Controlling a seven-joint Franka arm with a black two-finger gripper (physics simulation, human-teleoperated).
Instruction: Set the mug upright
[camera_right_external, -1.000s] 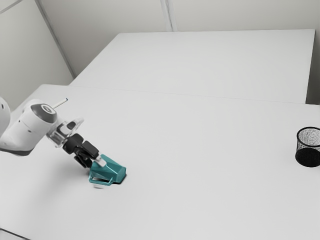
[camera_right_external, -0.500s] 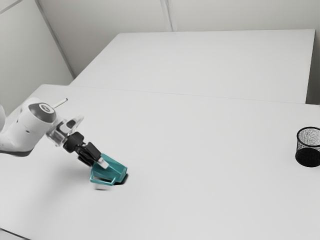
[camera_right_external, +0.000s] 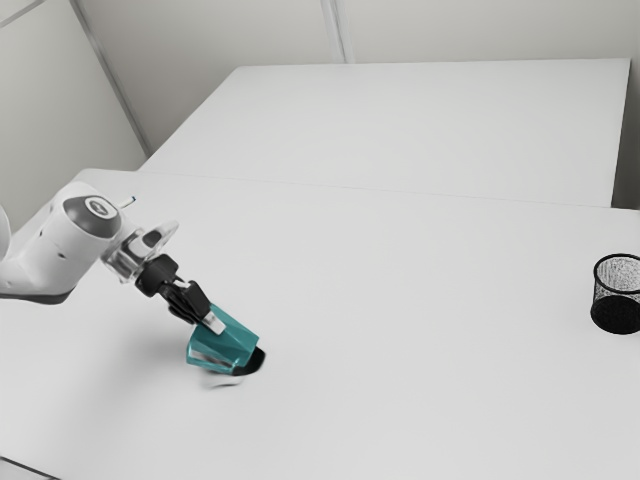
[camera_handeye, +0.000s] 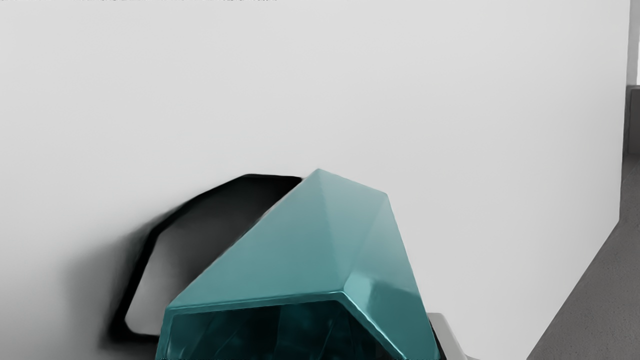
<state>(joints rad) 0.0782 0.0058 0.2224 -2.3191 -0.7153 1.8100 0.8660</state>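
Note:
The teal faceted mug (camera_right_external: 230, 342) is tilted, with its shadow apart from part of its lower edge in the exterior view. My gripper (camera_right_external: 208, 322) reaches down to it from the exterior view's left and is shut on it, one pale fingertip lying against its upper side. In the wrist view the mug (camera_handeye: 300, 260) turns its dark open mouth toward the camera. The gripper (camera_handeye: 306, 351) is around it there, one fingertip (camera_handeye: 446, 335) showing beside its wall and the other hidden. I cannot make out the handle clearly.
A black mesh cup (camera_right_external: 618, 295) stands far off at the exterior view's right on the white table (camera_right_external: 400, 330). A second white surface (camera_right_external: 420, 130) lies behind. The table's edge (camera_handeye: 619, 220) shows in the wrist view.
My gripper and the mug have moved slightly toward the exterior view's right. The mug has turned in tilt, its handle loop no longer plain to see, and more of the dark shadow shows beside it.

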